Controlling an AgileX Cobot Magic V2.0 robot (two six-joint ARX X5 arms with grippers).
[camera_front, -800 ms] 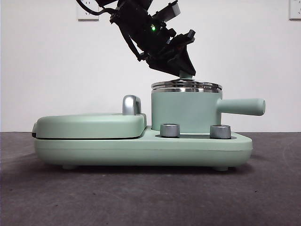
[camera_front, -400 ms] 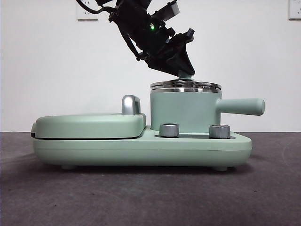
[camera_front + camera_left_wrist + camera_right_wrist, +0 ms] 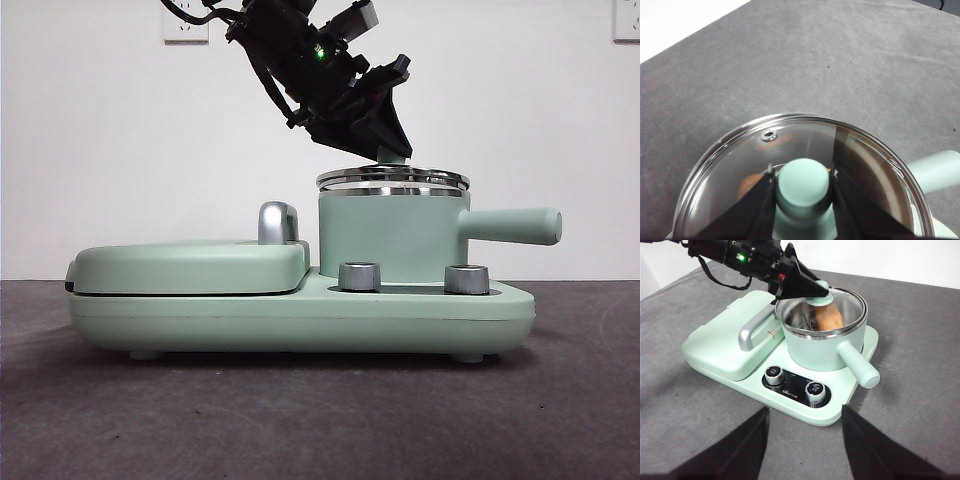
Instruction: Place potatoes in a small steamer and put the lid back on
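The small steamer (image 3: 390,235) is a mint-green pot with a steel rim and a side handle (image 3: 515,226); it stands on the right half of a mint-green cooker base. It also shows in the right wrist view (image 3: 815,347). The orange-brown potato (image 3: 827,317) lies inside and shows dimly through the glass (image 3: 747,185). My left gripper (image 3: 392,155) (image 3: 802,187) is shut on the lid's mint-green knob. It holds the glass lid (image 3: 392,177) (image 3: 790,145) level, at or just above the pot's rim. My right gripper (image 3: 805,440) is open and empty, back from the cooker's dial side.
The flat mint-green griddle cover (image 3: 190,265) with its chrome handle (image 3: 278,222) fills the left half of the cooker base (image 3: 300,320). Two steel dials (image 3: 360,276) (image 3: 467,279) stand in front of the pot. Dark grey table all around.
My left gripper and the lid have moved slightly up and to the left. The gap between the lid's rim and the pot's rim looks a little wider.
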